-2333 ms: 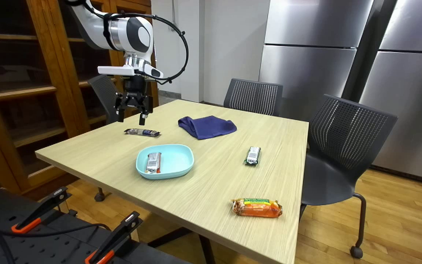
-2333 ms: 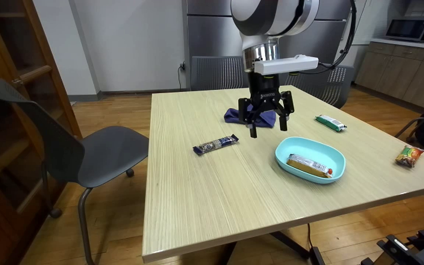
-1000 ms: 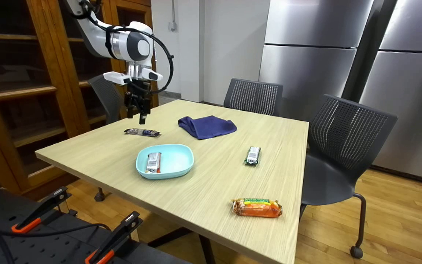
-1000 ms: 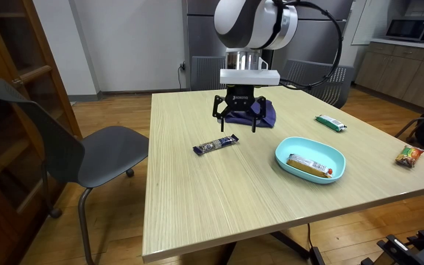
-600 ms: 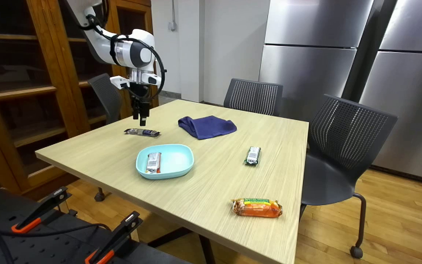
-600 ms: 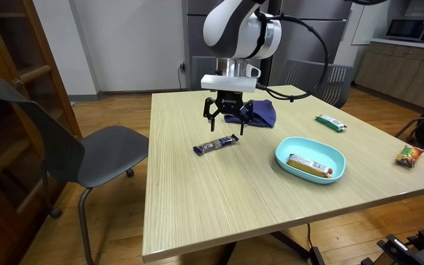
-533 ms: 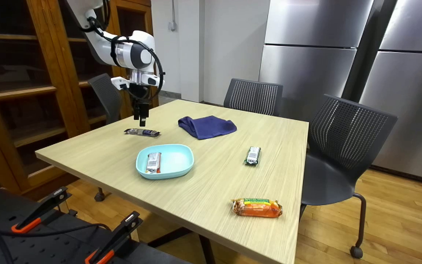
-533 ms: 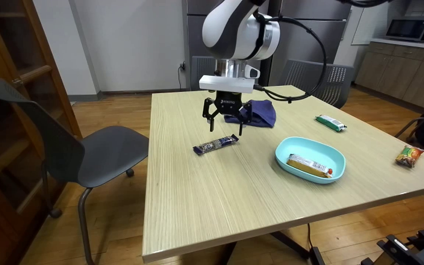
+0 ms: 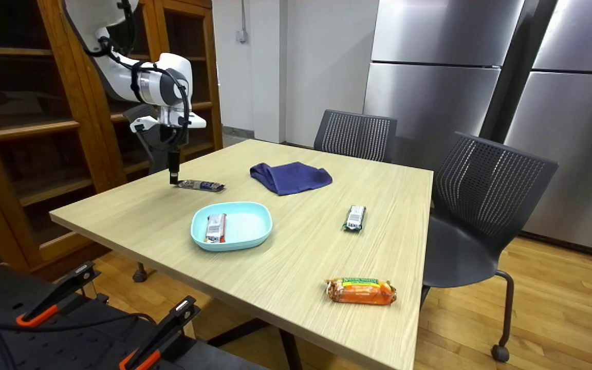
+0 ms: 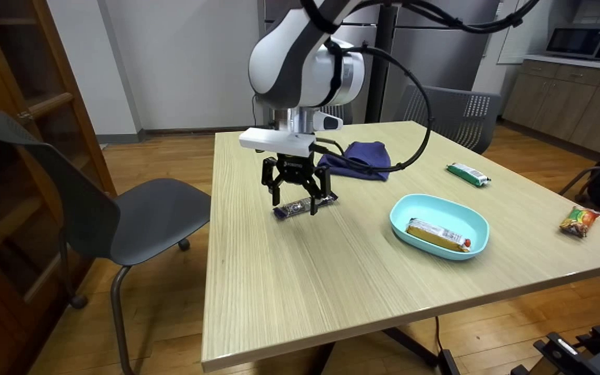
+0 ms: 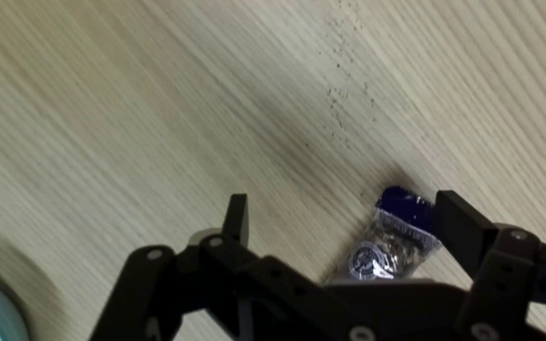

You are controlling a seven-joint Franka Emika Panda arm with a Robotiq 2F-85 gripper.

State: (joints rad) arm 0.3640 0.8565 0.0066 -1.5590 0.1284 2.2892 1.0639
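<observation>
Gripper (image 10: 295, 207) is released: fingers (image 11: 465, 229) spread wide, nothing in the grasp. It hangs low at the blue bar (image 11: 386, 246), which lies flat on the table (image 10: 258, 291). Wide spread reads as clearance for the bar, but centring looks off: in the wrist view the bar shows toward 4 o'clock of the gap, its end just beside the 3 o'clock finger. Can't tell if they touch. Bar runs 1 to 7 o'clock, slanted to the finger line, so not square, I'd say.

In an exterior view, tray (image 9: 248, 223) as hub: blue bar at 11, cloth (image 9: 296, 177) at 2, green bar (image 9: 355, 218) at 3, orange bar (image 9: 360, 292) at 4. Raised rim probably keeps the silver bar (image 9: 216, 227) from sliding out; it lies inside on the 9 o'clock side. Bars sit well apart, likely to leave finger room round each. Cloth is loosely folded, looks just put aside.

Counts: 4 bars (3 on the table, 1 in the tray), 1 tray, 1 cloth, 3 chairs (image 9: 355, 136) round the table, 1 gripper, 2 fingers.
</observation>
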